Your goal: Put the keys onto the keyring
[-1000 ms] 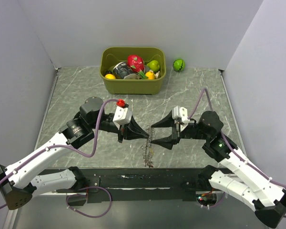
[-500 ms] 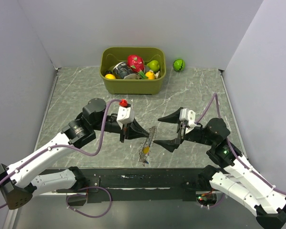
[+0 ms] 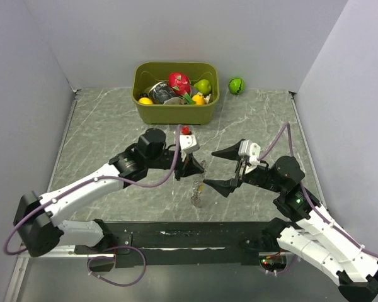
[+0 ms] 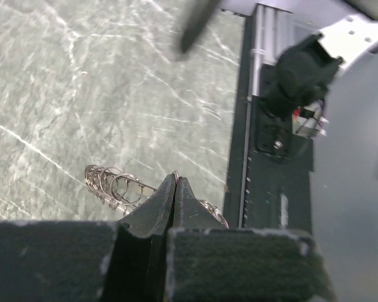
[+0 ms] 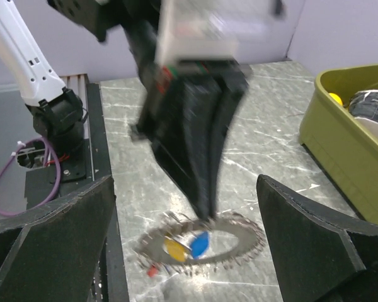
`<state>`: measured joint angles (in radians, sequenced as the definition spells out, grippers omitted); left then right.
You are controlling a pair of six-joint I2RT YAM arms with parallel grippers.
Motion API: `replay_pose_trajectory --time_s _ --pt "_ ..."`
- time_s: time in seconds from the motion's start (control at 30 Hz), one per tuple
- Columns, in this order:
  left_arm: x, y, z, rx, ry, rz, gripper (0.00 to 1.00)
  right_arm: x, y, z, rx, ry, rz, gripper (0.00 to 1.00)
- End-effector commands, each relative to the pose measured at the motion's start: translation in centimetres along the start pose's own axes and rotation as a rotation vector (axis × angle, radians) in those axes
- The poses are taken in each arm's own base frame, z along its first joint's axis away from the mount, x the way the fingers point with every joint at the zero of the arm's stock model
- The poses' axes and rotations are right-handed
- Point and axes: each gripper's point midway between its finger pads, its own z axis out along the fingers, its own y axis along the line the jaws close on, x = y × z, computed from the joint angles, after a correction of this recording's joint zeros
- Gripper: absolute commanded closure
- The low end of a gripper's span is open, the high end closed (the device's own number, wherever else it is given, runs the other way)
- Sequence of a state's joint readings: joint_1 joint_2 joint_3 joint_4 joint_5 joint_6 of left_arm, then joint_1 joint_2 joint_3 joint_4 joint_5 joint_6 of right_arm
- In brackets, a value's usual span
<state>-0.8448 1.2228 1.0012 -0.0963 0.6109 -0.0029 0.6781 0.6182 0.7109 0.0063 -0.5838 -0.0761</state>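
Observation:
The keyring point(image 5: 247, 241), a wide grey ring with a coiled rim, sits low over the marble table with its far rim pinched in my left gripper point(image 5: 207, 216), which is shut on it. Yellow point(image 5: 174, 247), blue point(image 5: 200, 243) and red point(image 5: 151, 272) keys lie within or against the ring. In the top view the left gripper point(image 3: 198, 168) holds the keyring point(image 3: 197, 190) at mid-table. My right gripper point(image 3: 217, 170) stands wide open just to its right, holding nothing. The left wrist view shows the shut tips point(image 4: 175, 179) over the ring's coils point(image 4: 113, 186).
An olive bin point(image 3: 138, 75) of toy fruits stands at the back, with a green toy fruit point(image 3: 237, 85) beside it on the right. A black rail point(image 3: 176, 236) runs along the near table edge. The bin's wall point(image 5: 353, 151) shows at the right of the right wrist view.
My right gripper opened wide and drew back to the right. My left gripper stayed shut on the keyring and carried it a little to the right.

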Motion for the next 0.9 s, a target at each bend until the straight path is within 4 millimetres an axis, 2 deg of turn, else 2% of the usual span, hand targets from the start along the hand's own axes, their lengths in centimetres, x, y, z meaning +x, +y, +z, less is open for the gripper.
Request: replay_pose_trajectory --time_s 0.0,0.23,0.37,0.47,0.5,0.53,0.57,0.6,0.63,0.67,0.87 --pt "-3.6 2.2 1.5 -0.071 -0.135 0.027 0.99 -1.0 -0.5 -0.6 0.044 -0.037 -0.030 0.00" --pt "-6.3 5.0 4.0 -0.133 -0.202 0.016 0.99 -1.3 -0.8 -1.3 0.087 -0.049 -0.035 0.00" --pt "-6.2 7.5 5.5 -0.209 -0.243 -0.031 0.98 -1.2 -1.1 -1.6 0.114 -0.052 -0.038 0.00" --pt "-4.4 9.2 6.6 -0.265 -0.268 -0.084 0.96 -0.3 -1.4 -1.5 0.127 -0.034 -0.027 0.00" --pt "-2.2 9.7 7.1 -0.276 -0.240 -0.113 0.98 0.0 -1.4 -1.4 0.125 -0.028 -0.023 0.00" --pt "-2.2 9.8 7.2 -0.279 -0.267 -0.129 0.99 0.3 -1.5 -1.3 0.125 -0.020 -0.017 0.00" --pt "-0.1 10.0 7.3 -0.294 -0.247 -0.156 0.99 0.5 -1.4 -1.2 0.121 -0.013 -0.014 0.00" --pt "0.7 9.9 7.4 -0.292 -0.251 -0.185 0.99 0.8 -1.5 -1.2 0.123 -0.008 -0.009 0.00" --pt "0.2 10.0 7.1 -0.295 -0.295 -0.177 0.99 1.2 -1.7 -1.1 0.125 0.001 -0.005 0.00" --pt "2.2 10.0 7.0 -0.310 -0.278 -0.204 0.99 1.3 -1.7 -1.0 0.124 0.003 -0.002 0.00" --pt "6.3 10.4 6.3 -0.362 -0.259 -0.270 0.99 2.2 -1.7 -0.5 0.114 0.020 0.014 0.00"
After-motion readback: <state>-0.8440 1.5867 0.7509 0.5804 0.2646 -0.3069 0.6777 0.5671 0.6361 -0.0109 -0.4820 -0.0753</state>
